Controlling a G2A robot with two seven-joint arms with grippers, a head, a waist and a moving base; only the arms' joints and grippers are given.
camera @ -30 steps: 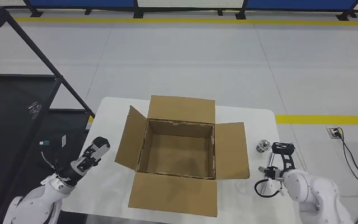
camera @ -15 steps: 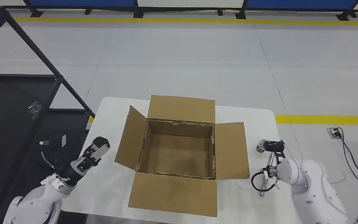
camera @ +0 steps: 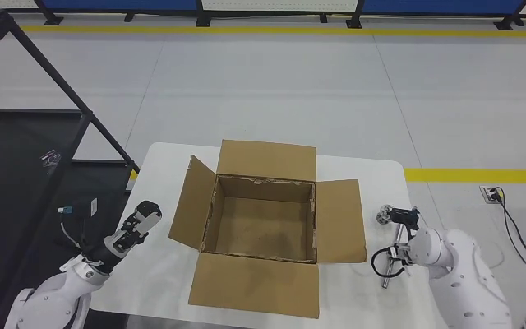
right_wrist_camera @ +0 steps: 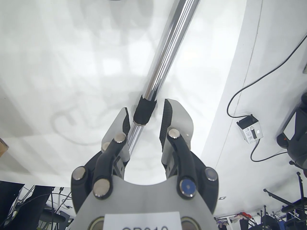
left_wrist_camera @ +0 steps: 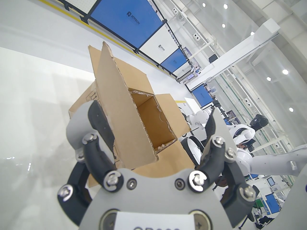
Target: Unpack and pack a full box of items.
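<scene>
Bright light falls from ceiling lamps [left_wrist_camera: 285,71]; the white counter [right_wrist_camera: 72,60] ahead of the right claw [right_wrist_camera: 146,110] glares and carries soft shadows; lines bow toward wrist-view edges.

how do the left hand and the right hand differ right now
The left hand has nothing between its fingers; the right hand straddles a metal rod that lies on the table. The left hand faces a side flap of the open cardboard box, apart from it; the right hand is low over the table on the box's other side. The left hand is wide open; the right hand is partly open and closing.
</scene>
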